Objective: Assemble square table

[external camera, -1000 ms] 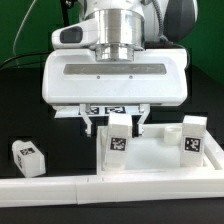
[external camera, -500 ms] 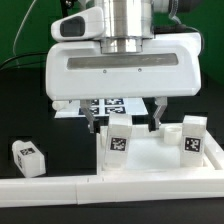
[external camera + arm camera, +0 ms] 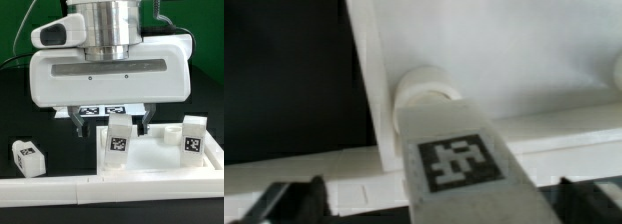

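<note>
The white square tabletop [image 3: 152, 160] lies upside down with its rim up. Two stubby tagged legs stand upright on it: one [image 3: 121, 138] at its corner on the exterior view's left, one [image 3: 192, 140] at the right corner. A third leg [image 3: 27, 157] lies loose on the black table at the left. My gripper [image 3: 115, 124] hangs open over the left-corner leg, one finger on each side, with gaps showing. In the wrist view that leg [image 3: 446, 150] rises from its round socket on the tabletop [image 3: 491, 45] between my dark fingertips [image 3: 295, 202]; the gripper [image 3: 441, 208] holds nothing.
A long white L-shaped rail [image 3: 60, 186] runs along the front, close before the tabletop. The marker board [image 3: 105, 110] lies behind the gripper. The black table [image 3: 25, 120] shows at the left around the loose leg.
The hand shifted to the exterior view's right, then back left, and now looms larger. The fingers stay open around the left-corner leg. The legs and tabletop have not moved.
</note>
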You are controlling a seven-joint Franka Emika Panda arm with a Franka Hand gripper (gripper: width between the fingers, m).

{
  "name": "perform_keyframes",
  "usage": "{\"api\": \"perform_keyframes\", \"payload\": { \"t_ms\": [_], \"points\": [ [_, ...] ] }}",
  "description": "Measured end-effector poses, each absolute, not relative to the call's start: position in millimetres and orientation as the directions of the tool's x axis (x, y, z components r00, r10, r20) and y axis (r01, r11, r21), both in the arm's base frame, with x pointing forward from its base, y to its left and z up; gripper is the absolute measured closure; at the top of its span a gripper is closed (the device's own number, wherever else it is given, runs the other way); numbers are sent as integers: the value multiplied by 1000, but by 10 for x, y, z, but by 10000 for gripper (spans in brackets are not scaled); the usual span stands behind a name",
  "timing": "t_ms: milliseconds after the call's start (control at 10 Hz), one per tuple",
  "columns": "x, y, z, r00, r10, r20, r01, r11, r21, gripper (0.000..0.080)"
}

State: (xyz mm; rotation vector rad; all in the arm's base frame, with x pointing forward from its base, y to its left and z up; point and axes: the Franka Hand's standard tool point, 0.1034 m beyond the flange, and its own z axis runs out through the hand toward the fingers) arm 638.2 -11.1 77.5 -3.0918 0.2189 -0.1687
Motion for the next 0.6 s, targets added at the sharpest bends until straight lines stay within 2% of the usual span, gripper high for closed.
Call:
{"api": "perform_keyframes", "payload": {
  "t_ms": [100, 200, 300, 600],
  "points": [
    [6382, -113, 774, 984, -143, 105, -139, -989, -45, 316],
    [6382, -110, 773, 974, -203, 102, -199, -979, -52, 316],
    [6381, -109, 772, 962, -254, 99, -249, -967, -57, 516],
    [6383, -109, 771, 897, -433, 90, -428, -901, -76, 515]
  ]
}}
